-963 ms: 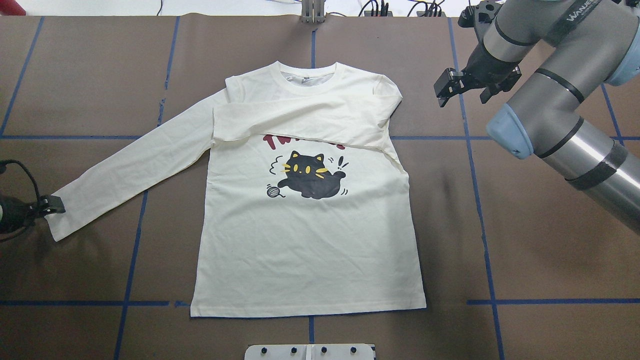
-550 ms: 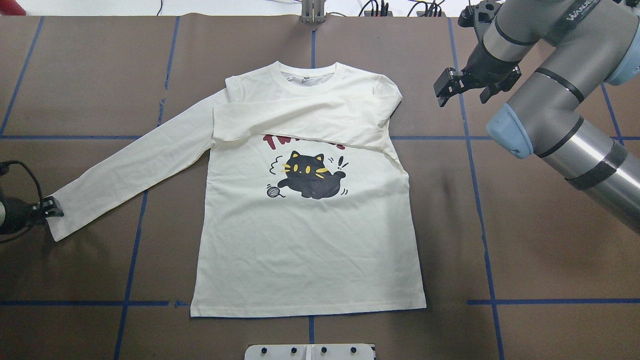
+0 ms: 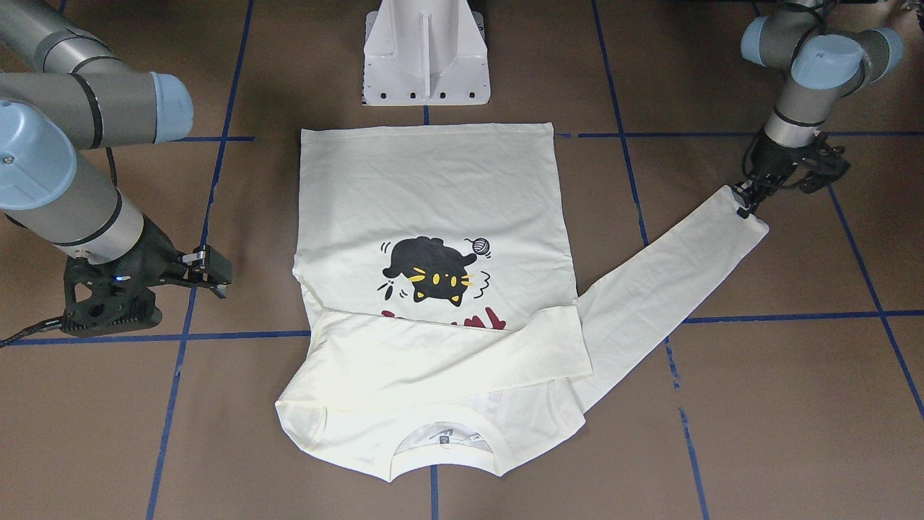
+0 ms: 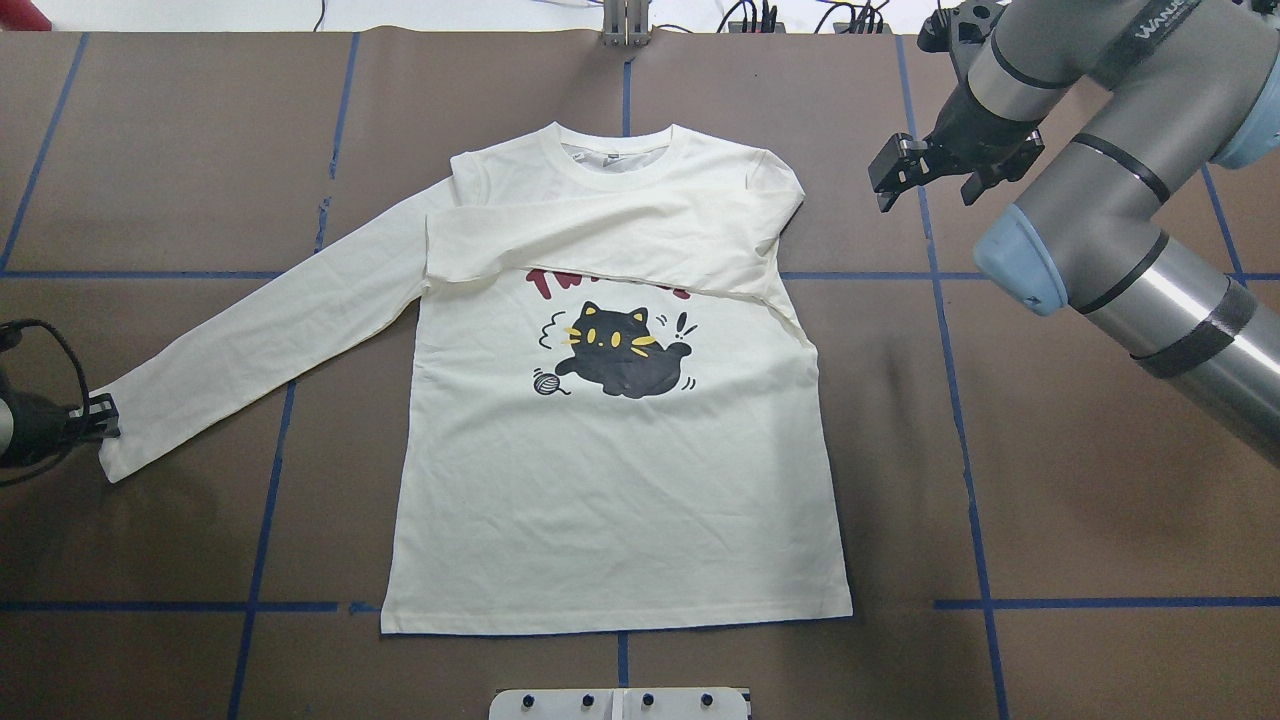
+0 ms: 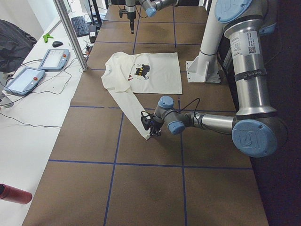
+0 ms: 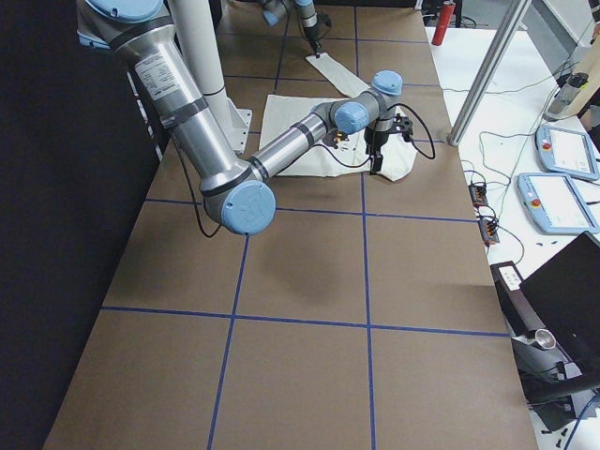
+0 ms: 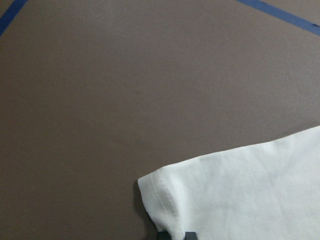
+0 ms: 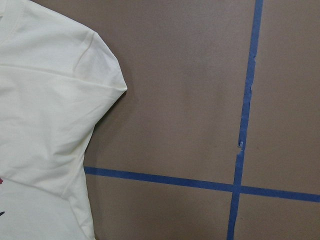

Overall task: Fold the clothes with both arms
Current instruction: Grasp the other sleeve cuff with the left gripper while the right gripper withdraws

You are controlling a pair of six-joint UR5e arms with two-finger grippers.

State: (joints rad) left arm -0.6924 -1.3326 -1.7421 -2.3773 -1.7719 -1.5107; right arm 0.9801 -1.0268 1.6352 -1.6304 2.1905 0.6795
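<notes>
Cream-white long-sleeved T-shirt (image 4: 610, 480): sleeve (image 4: 270, 330) stretches to eight o'clock, cuff (image 4: 118, 452) pinched in black left gripper (image 4: 103, 417); black right gripper (image 4: 925, 190) open, two o'clock.

White pedestal (image 3: 426, 50) stands on blue-taped brown table (image 4: 150, 150).

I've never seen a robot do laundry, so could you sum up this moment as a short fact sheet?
garment: T-shirt, flat on the table, cat print facing up
folded sleeve: laid across the chest, covering part of the red lettering
outstretched sleeve: extends towards the robot's left
left pincer: shut on the outstretched sleeve's cuff
right pincer: open, empty, beside the shirt's shoulder, not touching it
</notes>
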